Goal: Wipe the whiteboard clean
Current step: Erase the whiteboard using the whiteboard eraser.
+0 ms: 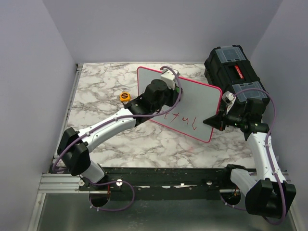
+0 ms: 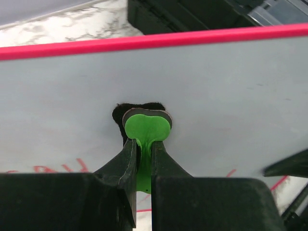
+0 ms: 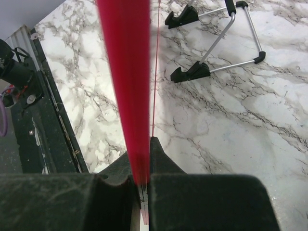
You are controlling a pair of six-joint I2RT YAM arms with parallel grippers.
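The eraser (image 2: 147,126) is sitting between the fingers of the left gripper (image 2: 144,148), its pad resting against the whiteboard (image 2: 216,96) straight ahead of the tips. The writing (image 2: 62,167) is lying on the board nearer the gripper than the pad, to either side of the fingers. Beyond the board's far edge, the toolbox (image 2: 192,17) is standing ahead and to the right. The tape measure (image 1: 125,96) is lying on the table (image 1: 101,82) left of that gripper, near the board's left edge. The right gripper (image 3: 143,159) is clamping the board's right edge, which is running straight ahead from its jaws. The stand (image 3: 216,43) is lying on the table ahead and right of it.
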